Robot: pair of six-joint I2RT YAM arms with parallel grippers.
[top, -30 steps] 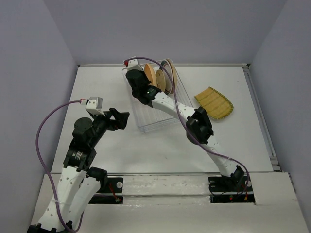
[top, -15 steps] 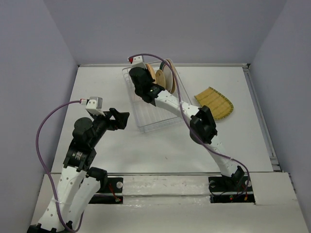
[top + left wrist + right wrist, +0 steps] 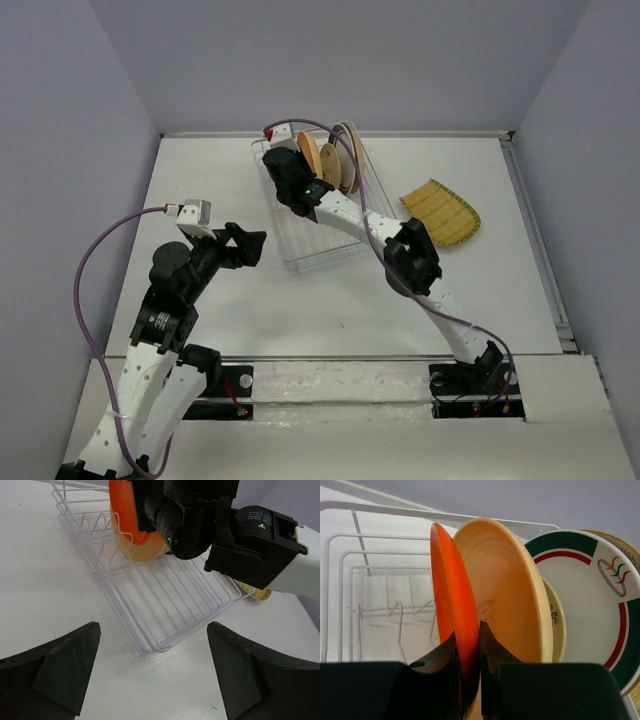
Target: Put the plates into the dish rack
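My right gripper (image 3: 467,630) is shut on the rim of the glossy orange-red plate (image 3: 447,595), which stands on edge at the far end of the dish rack (image 3: 310,245). Right behind it stand a tan plate (image 3: 510,590), a cream plate (image 3: 556,622) and a white plate with a teal rim (image 3: 585,595), all upright in the rack. A yellow-green striped mat (image 3: 441,212) lies flat on the table to the right of the rack. My left gripper (image 3: 250,245) hovers open near the rack's near-left corner (image 3: 150,647), holding nothing.
The right arm (image 3: 405,255) stretches diagonally over the rack's near half. White wire prongs (image 3: 395,612) stand free to the left of the orange plate. Purple walls close in the table (image 3: 200,180) on three sides.
The right gripper, still holding the orange-red plate, has shifted slightly over the rack's far end. The left arm has not moved.
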